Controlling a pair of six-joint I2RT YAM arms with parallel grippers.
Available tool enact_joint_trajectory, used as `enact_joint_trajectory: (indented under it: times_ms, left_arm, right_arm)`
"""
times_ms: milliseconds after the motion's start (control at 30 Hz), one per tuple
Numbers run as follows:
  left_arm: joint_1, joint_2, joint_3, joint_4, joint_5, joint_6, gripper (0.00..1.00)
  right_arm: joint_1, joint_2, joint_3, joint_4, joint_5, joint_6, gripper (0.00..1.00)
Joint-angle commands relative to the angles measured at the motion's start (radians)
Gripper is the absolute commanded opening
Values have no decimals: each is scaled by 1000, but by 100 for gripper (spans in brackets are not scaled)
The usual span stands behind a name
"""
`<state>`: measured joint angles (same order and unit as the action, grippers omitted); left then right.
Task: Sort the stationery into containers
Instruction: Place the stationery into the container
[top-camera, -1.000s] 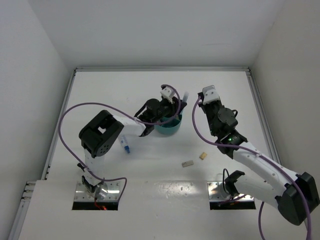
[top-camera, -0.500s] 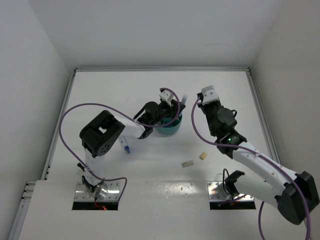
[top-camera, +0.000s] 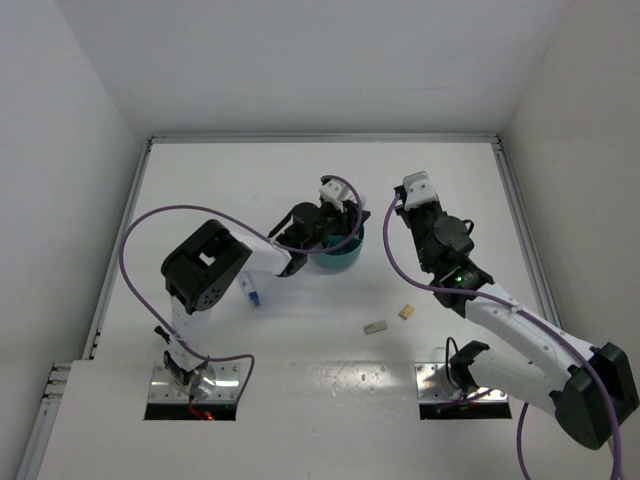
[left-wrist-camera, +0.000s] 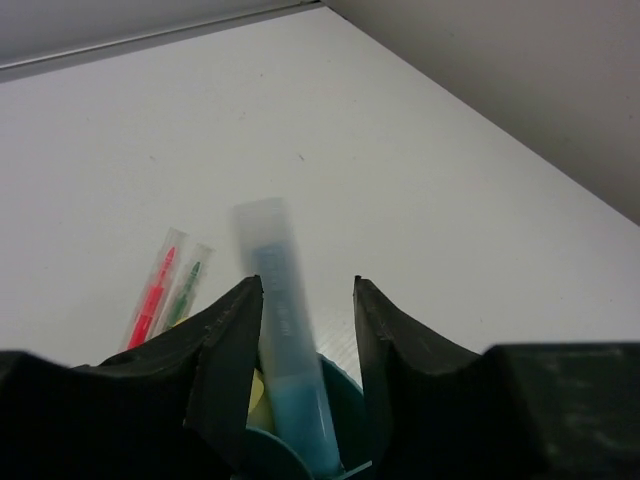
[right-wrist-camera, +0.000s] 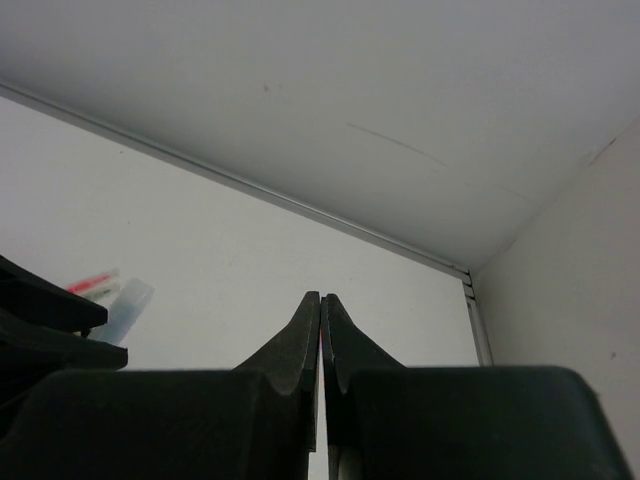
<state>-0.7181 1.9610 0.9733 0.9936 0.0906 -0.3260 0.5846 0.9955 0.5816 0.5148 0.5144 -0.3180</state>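
I am seeing a teal organiser (top-camera: 336, 262) on a white table (top-camera: 200, 190). I am looking at a blue marker (left-wrist-camera: 290, 340), a pink pen (left-wrist-camera: 152, 300) and a green pen (left-wrist-camera: 185, 290). I am also spotting a tan block (top-camera: 406, 312), a grey block (top-camera: 375, 327) and purple cables (top-camera: 122, 262).

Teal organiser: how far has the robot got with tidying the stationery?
Done: a pink pen and a green pen appear to stand in the teal organiser. In hand: the left hand, open, is around a blue marker standing in it. Left: a second marker, a grey block and a tan block lie outside.
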Motion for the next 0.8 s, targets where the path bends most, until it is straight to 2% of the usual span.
enact_joint_trajectory:
  times_ms: [0, 67, 133, 200, 233, 267, 300, 333, 367, 433, 467, 600, 633, 700, 767]
  left_arm:
    - [6, 4, 44, -6, -8, 7, 48]
    - [6, -7, 56, -16, -17, 7, 53]
    - [6, -7, 82, -30, -17, 16, 53]
    - [6, -20, 82, -39, -26, 16, 49]
    - [6, -51, 91, -39, -26, 16, 41]
    - [15, -68, 91, -39, -26, 16, 17]
    - [16, -91, 91, -59, -35, 16, 6]
    - [16, -118, 91, -78, -54, 16, 0]
    - [16, -185, 91, -96, -95, 16, 0]
    - [5, -270, 65, -192, -149, 28, 0]
    - [-4, -365, 50, -255, -225, 28, 0]
    - [-18, -584, -99, -334, -343, 15, 0]
    - [-18, -706, -132, -383, -368, -2, 0]
    - [-27, -825, -211, -479, -481, -83, 0]
    - [-27, -974, -276, -642, -593, -189, 0]
  right_arm:
    - [-5, -1, -2, 36, -10, 14, 0]
    - [-5, -1, -2, 36, -10, 14, 0]
    - [-5, -1, -2, 36, -10, 14, 0]
    - [-5, -1, -2, 36, -10, 14, 0]
    - [-5, -1, -2, 36, -10, 14, 0]
    - [-5, -1, -2, 36, -10, 14, 0]
    - [-5, -1, -2, 36, -10, 14, 0]
    - [-5, -1, -2, 24, -19, 14, 0]
    - [-5, -1, 7, 8, -30, 14, 0]
    - [-5, -1, 35, -74, -91, 14, 10]
    - [-5, -1, 35, -137, -147, 14, 18]
    - [-5, -1, 49, -196, -223, 14, 31]
    - [-5, -1, 63, -208, -235, 14, 33]
    - [-5, -1, 72, -237, -264, 14, 36]
    - [-5, 8, 72, -257, -306, 14, 28]
